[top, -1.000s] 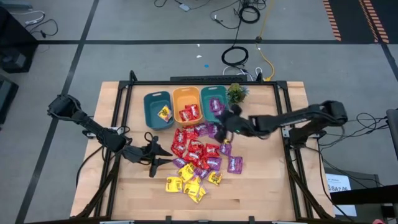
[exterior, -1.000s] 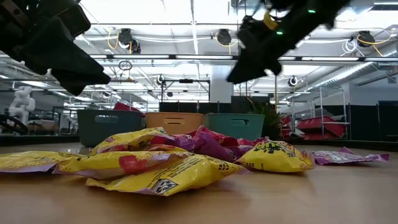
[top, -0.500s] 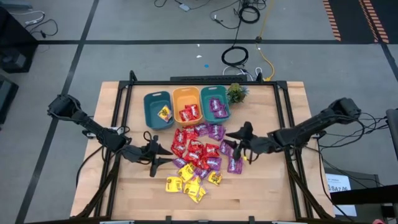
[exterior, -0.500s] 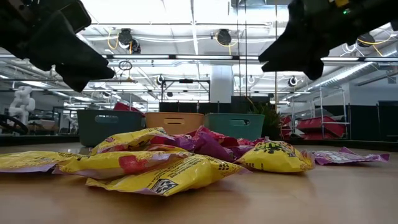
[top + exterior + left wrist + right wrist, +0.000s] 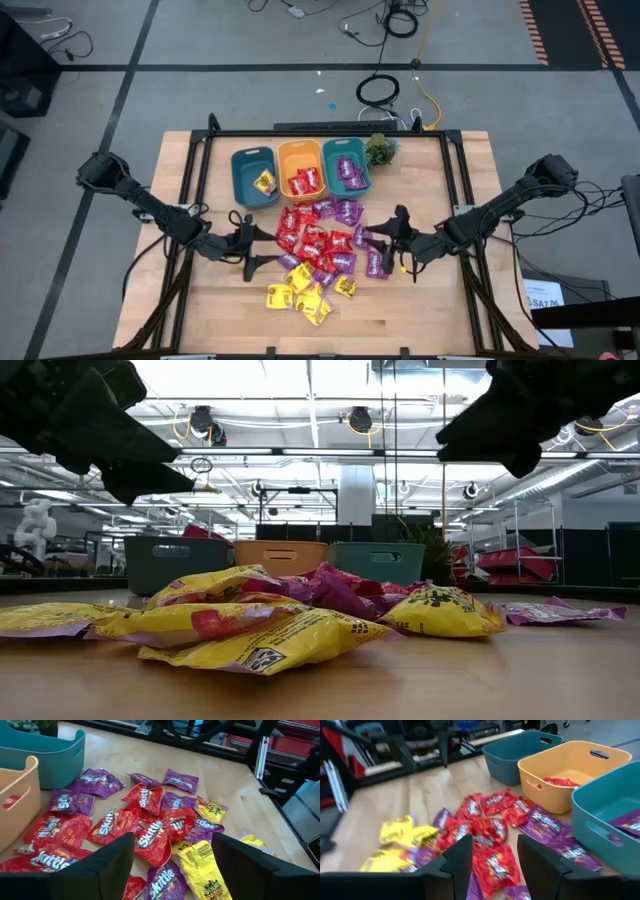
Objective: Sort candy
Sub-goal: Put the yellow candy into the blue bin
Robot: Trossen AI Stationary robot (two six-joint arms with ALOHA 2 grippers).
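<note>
Since a second ago your right gripper (image 5: pixel 399 240) has left the bins and come down to the right edge of the candy (image 5: pixel 318 245) pile; your left gripper (image 5: pixel 252 250) has stayed at the pile's left edge and spread its fingers wider.

Left gripper: fingers wide apart, holding nothing, hovering above the table (image 5: pixel 420 310). Right gripper: fingers part-way open with a clear gap, nothing between them, also hovering.

Candy lies loose mid-table, in front of three bins. Pile's long axis runs from the bins toward the front edge: purple at the back and right, red in the middle, yellow at the front. Packets lie flat, pointing every which way, no common heading.

Left teal bin (image 5: pixel 253 176) has one yellow packet, orange bin (image 5: pixel 302 170) has red ones, right teal bin (image 5: pixel 347 166) has purple. Small plant (image 5: pixel 380 150) sits just beside the right teal bin.
</note>
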